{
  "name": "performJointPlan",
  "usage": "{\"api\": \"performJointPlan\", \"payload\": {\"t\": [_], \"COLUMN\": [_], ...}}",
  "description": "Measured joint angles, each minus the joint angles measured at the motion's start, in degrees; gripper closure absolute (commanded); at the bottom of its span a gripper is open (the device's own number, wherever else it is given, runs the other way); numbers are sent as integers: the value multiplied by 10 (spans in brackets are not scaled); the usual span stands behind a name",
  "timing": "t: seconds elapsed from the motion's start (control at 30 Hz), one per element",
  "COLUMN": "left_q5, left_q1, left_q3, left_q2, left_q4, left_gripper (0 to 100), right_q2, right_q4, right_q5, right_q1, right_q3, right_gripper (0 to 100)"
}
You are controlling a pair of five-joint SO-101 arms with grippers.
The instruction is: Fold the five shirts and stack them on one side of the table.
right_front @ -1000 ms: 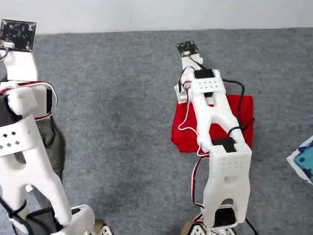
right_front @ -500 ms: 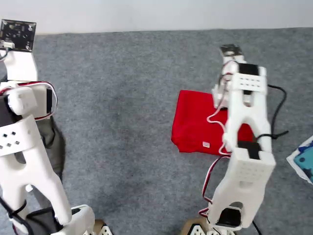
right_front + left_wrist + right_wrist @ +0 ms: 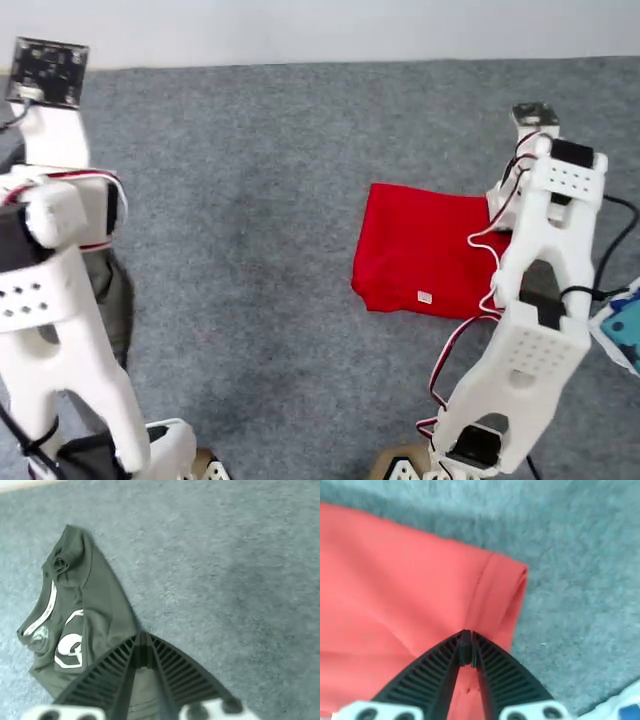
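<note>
Right tool, jaws together, has swung across the folded red shirt from middle to sleeve edge; left tool, likewise together, hangs over the unfolded olive shirt

High camera looks down over the table. My wrist cameras look closely past left gripper onto green shirt, past right gripper onto red shirt; overhead shares both shirts.

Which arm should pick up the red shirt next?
Probably the right. The right gripper hangs just over the red shirt at its edge, jaws shut. The left gripper is over the dark green shirt, far from the red one.
</note>
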Motion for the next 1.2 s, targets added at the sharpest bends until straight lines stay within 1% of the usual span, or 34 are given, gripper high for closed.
{"api": "performJointPlan", "payload": {"t": [0.13,0.33,0.4,0.47,0.6,0.7,0.77,0.83,0.93,1.13,1.2], "left_q5": [0,0,0,0,0,0,0,0,0,0,0], "left_q1": [13,13,13,13,13,13,13,13,13,13,13], "left_q3": [48,127,153,172,195,204,206,206,208,228,236], "left_q2": [-36,-106,-127,-144,-171,-180,-184,-187,-194,-215,-227], "left_q4": [0,0,0,0,0,0,1,1,1,1,1], "left_gripper": [998,998,998,998,997,997,997,997,997,997,997], "right_q2": [-42,-106,-127,-156,-222,-270,-305,-344,-395,-422,-422], "right_q4": [48,185,194,194,195,190,183,164,124,-3,-27], "right_q5": [0,0,-4,-23,-55,-81,-98,-103,-106,-106,-106], "right_q1": [0,-3,-3,-3,-6,-18,-29,-47,-91,-200,-232], "right_q3": [0,0,0,11,87,167,220,273,354,475,497], "right_gripper": [989,989,989,989,975,904,885,919,983,988,988]}}
